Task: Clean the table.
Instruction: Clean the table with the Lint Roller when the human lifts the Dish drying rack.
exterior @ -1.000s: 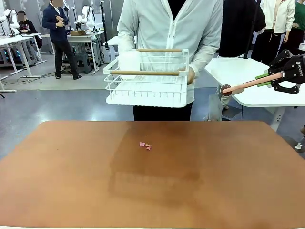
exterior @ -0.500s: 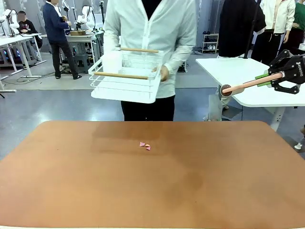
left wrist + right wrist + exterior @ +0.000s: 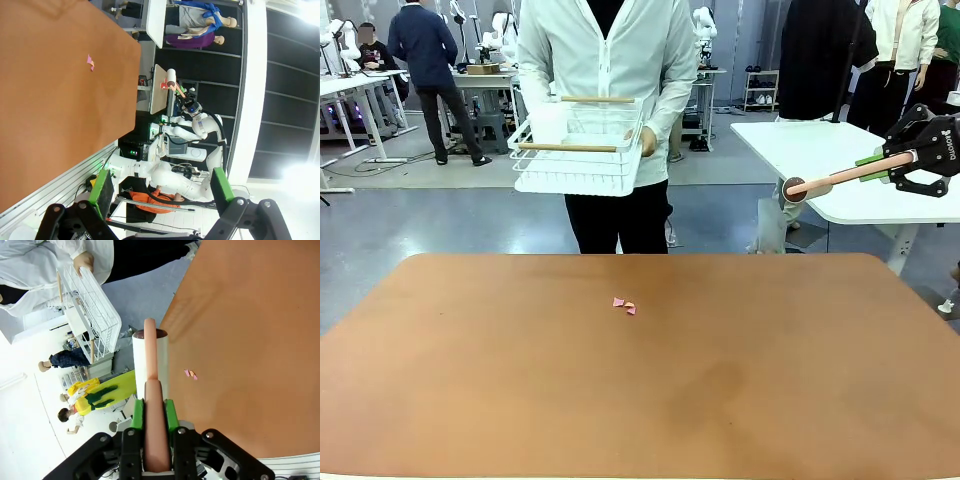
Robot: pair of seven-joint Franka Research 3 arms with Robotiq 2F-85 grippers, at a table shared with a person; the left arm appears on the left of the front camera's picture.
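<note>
Front view: "ROBOTIQ" on right gripper (image 3: 876, 166)

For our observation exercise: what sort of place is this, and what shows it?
Likely a robotics lab: a robot's right claw grips a roller near a brown table, with white work tables on an open hall floor behind.

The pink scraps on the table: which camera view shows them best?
The front view: the pink scraps lie unobstructed on the table, near the picture's middle. The left wrist view shows them tiny and far off; the right wrist view shows them small, right of the held roller.
</note>
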